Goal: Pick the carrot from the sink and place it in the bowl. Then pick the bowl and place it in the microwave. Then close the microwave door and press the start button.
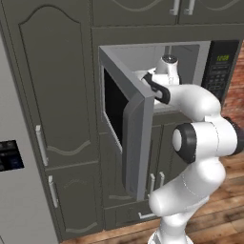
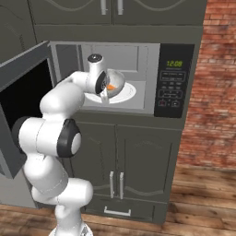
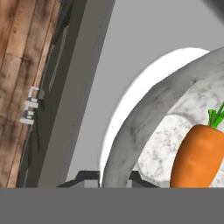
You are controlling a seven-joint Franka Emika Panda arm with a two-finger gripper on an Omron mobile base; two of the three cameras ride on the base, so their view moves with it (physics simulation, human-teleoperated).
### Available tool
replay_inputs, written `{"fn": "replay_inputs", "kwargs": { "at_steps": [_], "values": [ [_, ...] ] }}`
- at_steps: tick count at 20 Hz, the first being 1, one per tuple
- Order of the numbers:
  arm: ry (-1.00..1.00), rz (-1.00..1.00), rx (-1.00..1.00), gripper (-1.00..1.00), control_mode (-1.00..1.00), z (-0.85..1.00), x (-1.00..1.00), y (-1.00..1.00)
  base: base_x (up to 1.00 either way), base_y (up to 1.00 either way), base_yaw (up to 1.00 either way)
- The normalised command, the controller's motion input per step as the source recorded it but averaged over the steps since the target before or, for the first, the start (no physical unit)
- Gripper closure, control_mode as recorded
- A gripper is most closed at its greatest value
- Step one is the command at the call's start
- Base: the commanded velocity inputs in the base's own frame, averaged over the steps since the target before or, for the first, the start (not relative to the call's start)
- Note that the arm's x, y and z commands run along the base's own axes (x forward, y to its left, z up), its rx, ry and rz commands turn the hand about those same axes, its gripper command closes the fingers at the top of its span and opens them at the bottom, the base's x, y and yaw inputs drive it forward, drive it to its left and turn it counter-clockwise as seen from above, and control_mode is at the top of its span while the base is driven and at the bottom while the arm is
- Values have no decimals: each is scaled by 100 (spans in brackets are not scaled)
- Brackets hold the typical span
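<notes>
The microwave (image 2: pixel 138 55) stands open, its door (image 1: pixel 132 133) swung out to the left. My gripper (image 2: pixel 105 93) reaches into the cavity, shut on the rim of the pale marbled bowl (image 2: pixel 116 82). In the hand view the rim (image 3: pixel 148 127) runs between my fingertips (image 3: pixel 87 178). The orange carrot (image 3: pixel 199 157) with its green top lies inside the bowl, also showing as the carrot (image 2: pixel 110 86). The bowl hangs tilted just over the white turntable plate (image 2: pixel 128 95). The sink is out of view.
The black keypad (image 2: pixel 173 83) with a green display sits to the right of the cavity. Dark cabinet doors (image 2: pixel 115 156) lie below, a brick wall (image 2: pixel 216 83) at right, and a tall cabinet (image 1: pixel 52 95) left of the open door. The floor is wood.
</notes>
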Motion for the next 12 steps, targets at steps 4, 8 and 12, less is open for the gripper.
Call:
{"fn": "replay_inputs", "kwargs": {
  "at_steps": [4,8,12],
  "values": [
    [0,0,0,100,-100,-3,38,0,0,0,0],
    [0,0,-3,100,-100,-32,25,1,0,0,0],
    [0,0,-5,100,-100,-36,14,4,0,0,0]
  ]
}}
